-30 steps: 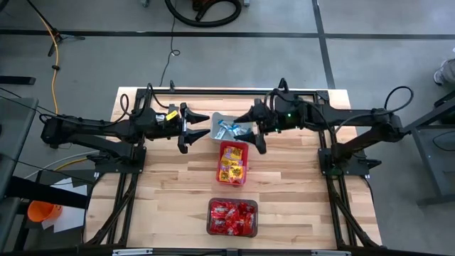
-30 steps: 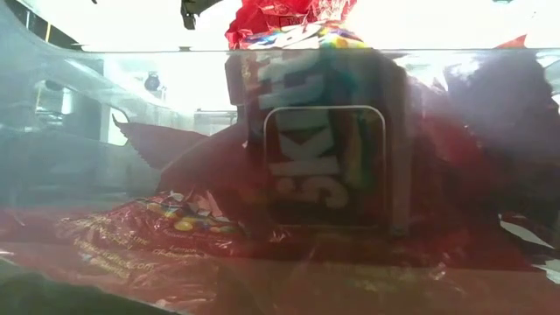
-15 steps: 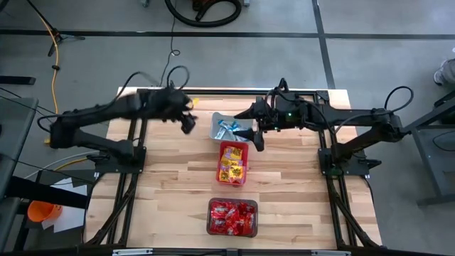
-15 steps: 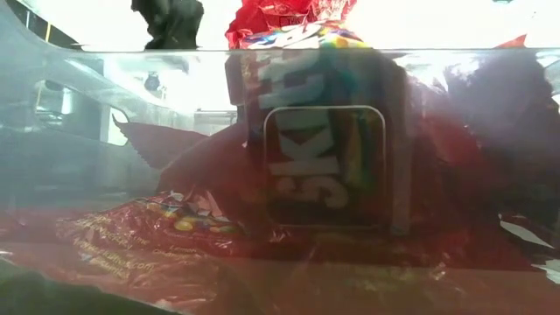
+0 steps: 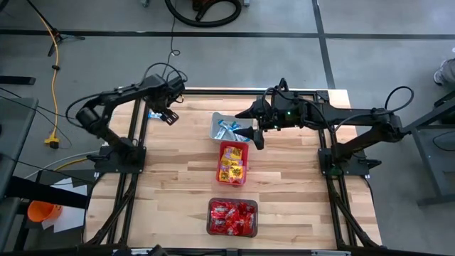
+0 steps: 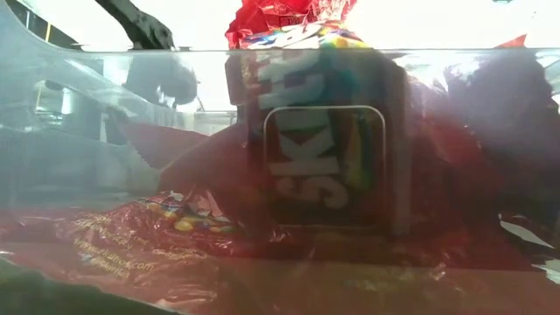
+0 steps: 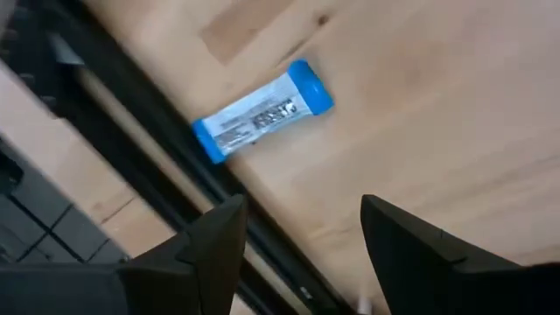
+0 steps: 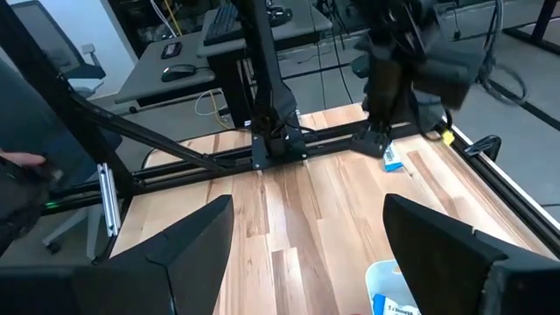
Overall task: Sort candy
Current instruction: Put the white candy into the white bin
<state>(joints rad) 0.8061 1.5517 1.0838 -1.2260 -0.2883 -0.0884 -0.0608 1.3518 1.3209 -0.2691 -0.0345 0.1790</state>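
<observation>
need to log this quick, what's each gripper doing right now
left gripper: open, empty, above a blue-and-white candy on the table.
right gripper: open, empty.

One candy packet [image 5: 156, 113] lies on the table [image 5: 163, 185], left of three bins [image 5: 232, 158] in line.

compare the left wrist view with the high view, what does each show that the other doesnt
Only the left wrist view shows the print on the blue-and-white candy lying loose on the wood, seen past the left gripper and its open fingers.

Only the high view shows the grey bin, the red bin, the dark bin of red packets, and the right gripper over the grey bin.

Both show the loose candy near the table's left rear edge, under the left gripper.
</observation>
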